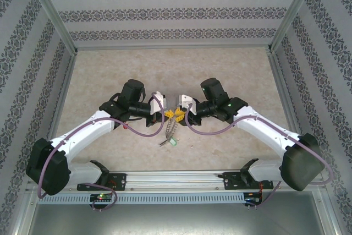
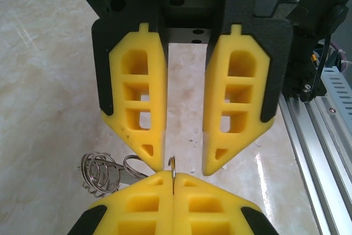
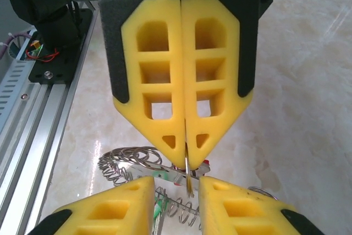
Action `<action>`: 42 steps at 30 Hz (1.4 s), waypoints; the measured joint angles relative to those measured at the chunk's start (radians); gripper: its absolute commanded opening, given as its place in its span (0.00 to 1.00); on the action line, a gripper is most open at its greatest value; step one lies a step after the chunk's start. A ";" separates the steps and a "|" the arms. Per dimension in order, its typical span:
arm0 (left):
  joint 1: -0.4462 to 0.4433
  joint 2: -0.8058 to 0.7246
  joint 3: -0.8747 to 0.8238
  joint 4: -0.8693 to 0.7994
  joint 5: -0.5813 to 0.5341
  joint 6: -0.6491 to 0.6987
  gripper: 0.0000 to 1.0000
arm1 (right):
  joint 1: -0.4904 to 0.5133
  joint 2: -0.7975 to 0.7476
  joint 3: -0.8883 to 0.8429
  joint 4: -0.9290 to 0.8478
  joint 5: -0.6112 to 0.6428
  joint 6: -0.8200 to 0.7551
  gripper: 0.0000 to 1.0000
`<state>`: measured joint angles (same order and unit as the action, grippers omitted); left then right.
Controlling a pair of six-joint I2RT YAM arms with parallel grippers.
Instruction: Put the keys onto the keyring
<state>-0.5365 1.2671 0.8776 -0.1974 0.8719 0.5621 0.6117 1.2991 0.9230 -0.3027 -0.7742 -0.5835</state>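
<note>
My left gripper [image 1: 163, 115] and right gripper [image 1: 179, 115] meet tip to tip above the table's middle. The left gripper [image 2: 174, 175] is shut on a thin silver ring edge [image 2: 172, 164] of the keyring. The keyring's springy coils [image 3: 129, 158] hang beside and below it. My right gripper [image 3: 176, 181] is open, one finger on each side of that ring edge [image 3: 188, 182], not touching it. A flat silver key blade [image 3: 175, 174] with a red head [image 3: 207, 163] hangs just behind the ring. A tiny red speck [image 1: 126, 127] lies by the left forearm, too small to identify.
Small green-headed keys [image 1: 173, 142] dangle from the coil [image 1: 169, 129] above the table. The metal rail [image 1: 176, 180] with the arm bases runs along the near edge. Patterned walls close in the marbled table [image 1: 99, 75] on three sides.
</note>
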 measured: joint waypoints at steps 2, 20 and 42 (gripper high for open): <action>0.000 0.000 0.000 0.000 0.005 0.000 0.00 | 0.000 0.004 0.000 0.003 0.001 0.006 0.03; 0.010 -0.025 -0.021 0.161 -0.019 -0.103 0.24 | -0.053 -0.070 -0.242 0.509 -0.003 0.329 0.00; 0.023 -0.016 -0.030 0.236 -0.034 -0.173 0.37 | -0.053 -0.057 -0.391 1.044 0.052 0.513 0.00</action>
<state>-0.5140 1.2510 0.8474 0.0387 0.8383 0.3893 0.5587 1.2419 0.5316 0.7418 -0.7223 -0.0700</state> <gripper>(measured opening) 0.360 0.049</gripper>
